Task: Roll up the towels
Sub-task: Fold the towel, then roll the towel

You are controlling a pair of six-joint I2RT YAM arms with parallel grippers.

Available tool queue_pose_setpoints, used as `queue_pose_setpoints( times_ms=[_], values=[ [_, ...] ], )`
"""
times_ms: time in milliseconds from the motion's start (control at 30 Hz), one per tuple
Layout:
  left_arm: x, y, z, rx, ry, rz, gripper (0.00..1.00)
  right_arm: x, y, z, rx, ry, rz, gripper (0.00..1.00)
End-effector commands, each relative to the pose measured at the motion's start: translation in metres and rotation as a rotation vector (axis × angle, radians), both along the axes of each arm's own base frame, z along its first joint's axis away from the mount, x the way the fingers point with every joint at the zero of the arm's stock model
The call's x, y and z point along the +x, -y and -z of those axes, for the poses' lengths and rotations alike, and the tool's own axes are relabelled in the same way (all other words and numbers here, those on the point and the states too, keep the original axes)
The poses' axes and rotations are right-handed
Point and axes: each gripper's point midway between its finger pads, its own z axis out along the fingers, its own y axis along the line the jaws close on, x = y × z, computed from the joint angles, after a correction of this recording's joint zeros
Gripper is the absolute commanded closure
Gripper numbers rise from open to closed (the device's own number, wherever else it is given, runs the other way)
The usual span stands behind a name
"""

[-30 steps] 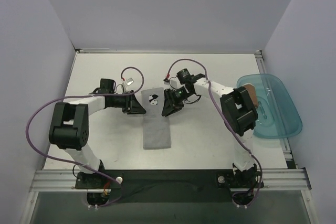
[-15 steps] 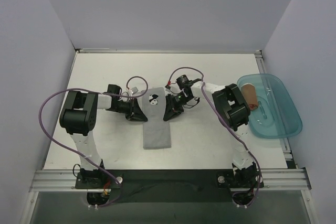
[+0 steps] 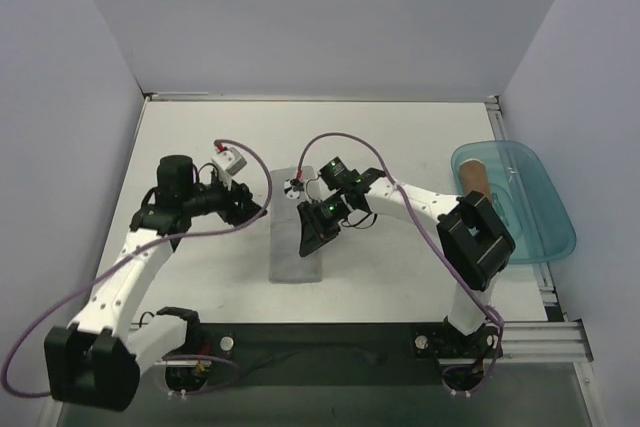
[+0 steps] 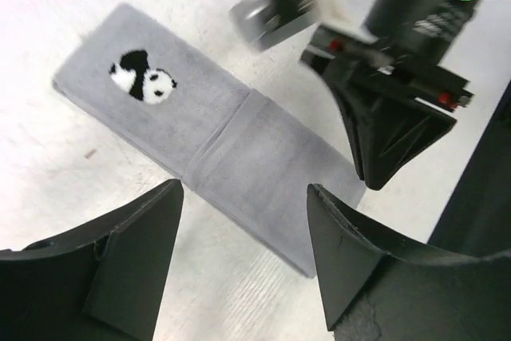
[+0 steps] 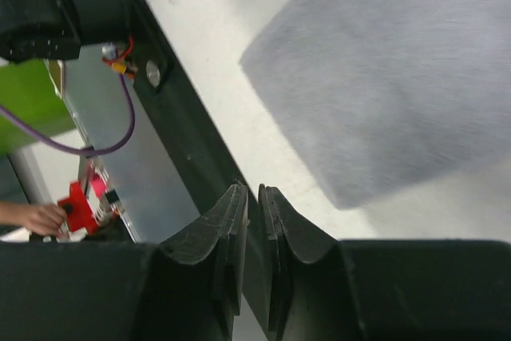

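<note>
The light grey towel (image 3: 296, 267) lies flat and unrolled mid-table, with a panda patch (image 3: 292, 187) near its far end. It also shows in the left wrist view (image 4: 215, 145) and the right wrist view (image 5: 399, 77). My left gripper (image 3: 252, 209) is open and empty, hovering beside the towel's left edge (image 4: 243, 257). My right gripper (image 3: 308, 242) hovers over the towel's right side; its fingers (image 5: 231, 253) are pressed nearly together on nothing. The rust-brown towel (image 3: 477, 179) sits in the teal tray (image 3: 535, 232), partly behind my right arm.
The teal tray stands at the table's right edge. A black rail (image 5: 180, 129) runs along the table's near edge just past the towel's near corner. My right gripper shows in the left wrist view (image 4: 391, 129), close above the towel.
The left gripper has lifted and the right one has drawn back toward the near side. The right gripper now hovers by the towel's middle. The grey towel has stayed flat.
</note>
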Motion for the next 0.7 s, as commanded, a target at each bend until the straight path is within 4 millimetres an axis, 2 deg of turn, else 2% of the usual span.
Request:
queue_pose_setpoints(
  times_ms=[0, 67, 100, 133, 167, 233, 267, 333, 367, 433, 467, 500, 667],
  values=[
    [-0.030, -0.018, 0.024, 0.229, 0.155, 0.079, 0.26, -0.016, -0.006, 0.011, -0.016, -0.016, -0.043, 0.85],
    [-0.057, -0.015, 0.032, 0.298, 0.231, 0.195, 0.26, -0.020, -0.011, 0.022, -0.026, -0.071, -0.052, 0.84],
    [-0.062, -0.017, 0.036, 0.340, 0.263, 0.210, 0.26, -0.017, -0.016, 0.021, -0.016, -0.080, -0.052, 0.84],
    [-0.071, -0.011, 0.031, 0.365, 0.353, 0.269, 0.26, -0.018, -0.018, 0.032, -0.032, -0.112, -0.051, 0.84],
    [-0.078, -0.013, 0.043, 0.398, 0.365, 0.292, 0.27, -0.018, -0.021, 0.033, -0.029, -0.131, -0.051, 0.83],
    [-0.083, -0.014, 0.051, 0.471, 0.431, 0.331, 0.28, -0.017, -0.025, 0.045, -0.044, -0.172, -0.047, 0.83],
    [-0.094, -0.003, 0.052, 0.479, 0.475, 0.392, 0.30, -0.017, -0.026, 0.048, -0.045, -0.187, -0.048, 0.83],
    [-0.099, -0.005, 0.065, 0.555, 0.517, 0.436, 0.31, -0.018, -0.025, 0.062, -0.070, -0.211, -0.048, 0.83],
    [-0.106, 0.008, 0.065, 0.554, 0.568, 0.493, 0.32, -0.019, -0.024, 0.066, -0.077, -0.216, -0.050, 0.83],
    [-0.110, 0.010, 0.080, 0.611, 0.601, 0.541, 0.33, -0.022, -0.020, 0.081, -0.108, -0.246, -0.044, 0.83],
    [-0.108, 0.016, 0.080, 0.617, 0.630, 0.551, 0.34, -0.022, -0.019, 0.084, -0.114, -0.257, -0.040, 0.84],
    [-0.116, 0.023, 0.088, 0.626, 0.646, 0.603, 0.35, -0.022, -0.017, 0.088, -0.117, -0.273, -0.036, 0.84],
    [-0.118, 0.044, 0.109, 0.684, 0.675, 0.680, 0.40, -0.014, -0.017, 0.082, -0.100, -0.278, -0.013, 0.84]
  ],
)
